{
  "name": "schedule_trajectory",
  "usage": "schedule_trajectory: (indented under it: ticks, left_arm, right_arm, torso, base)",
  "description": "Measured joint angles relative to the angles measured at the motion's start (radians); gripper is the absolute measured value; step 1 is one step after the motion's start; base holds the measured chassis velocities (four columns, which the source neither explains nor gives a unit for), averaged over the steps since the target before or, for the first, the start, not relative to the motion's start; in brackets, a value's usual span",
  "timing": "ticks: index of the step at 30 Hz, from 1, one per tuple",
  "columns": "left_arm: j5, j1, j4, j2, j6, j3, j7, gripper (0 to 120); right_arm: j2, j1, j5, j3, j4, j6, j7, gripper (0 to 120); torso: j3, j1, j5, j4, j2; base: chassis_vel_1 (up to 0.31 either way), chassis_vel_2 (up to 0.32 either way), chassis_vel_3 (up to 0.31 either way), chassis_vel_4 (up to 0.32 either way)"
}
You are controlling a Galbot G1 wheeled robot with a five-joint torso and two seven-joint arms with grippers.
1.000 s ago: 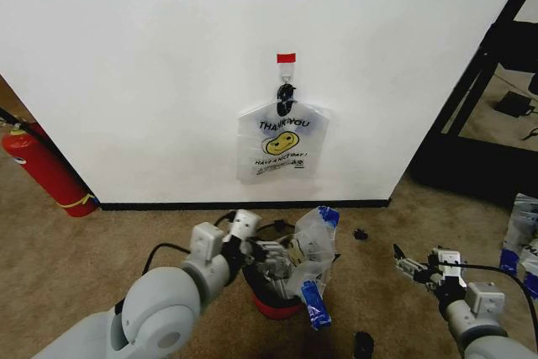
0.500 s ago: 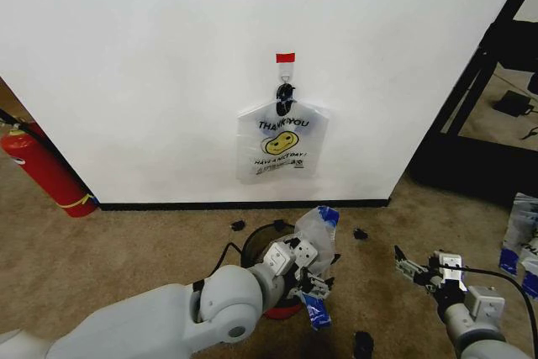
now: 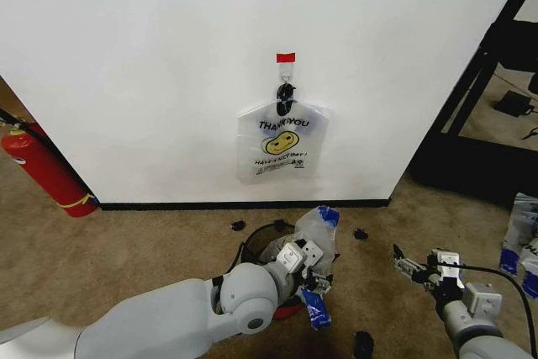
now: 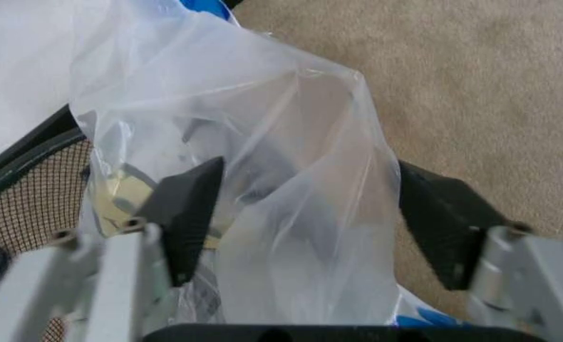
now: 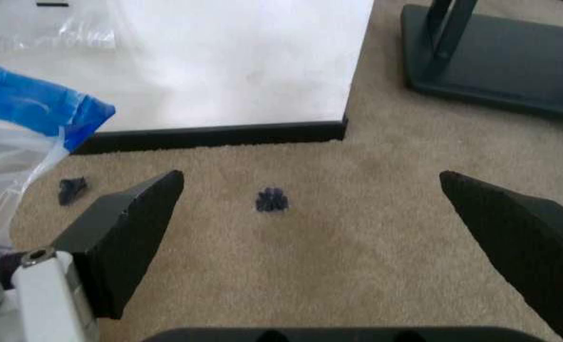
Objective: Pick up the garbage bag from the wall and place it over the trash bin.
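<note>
Left gripper (image 4: 301,221) stood spread around the garbage bag (image 4: 262,164), its plastic bunched between the jaws, over the trash bin (image 3: 262,251); right gripper (image 3: 403,263) hung released above carpet (image 5: 358,235)

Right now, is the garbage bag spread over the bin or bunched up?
Bunched: the garbage bag rises crumpled at the trash bin rim, between the left claw's open fingers.

My left arm now reaches across the bin (image 3: 271,245). My left gripper (image 3: 317,277) has moved rightward to the bag (image 3: 313,233), fingers spread around its plastic.
</note>
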Motion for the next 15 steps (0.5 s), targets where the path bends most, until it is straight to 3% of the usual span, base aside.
schedule_trajectory:
  ticks: [8, 15]
  left_arm:
    - [0.002, 0.011, 0.004, -0.002, -0.01, -0.015, -0.008, 36]
    - [0.006, 0.038, 0.001, 0.007, -0.015, -0.039, -0.013, 10]
  right_arm:
    - [-0.008, -0.001, -0.002, -0.02, -0.003, 0.006, -0.04, 100]
    - [-0.019, -0.004, 0.002, -0.041, -0.023, 0.078, -0.149, 100]
  torso:
    - [0.0, 0.0, 0.0, -0.0001, 0.0]
    - [0.0, 0.0, -0.0001, 0.0, 0.0]
  base:
    - [0.0, 0.0, 0.0, 0.0]
    - [0.0, 0.0, 0.0, 0.0]
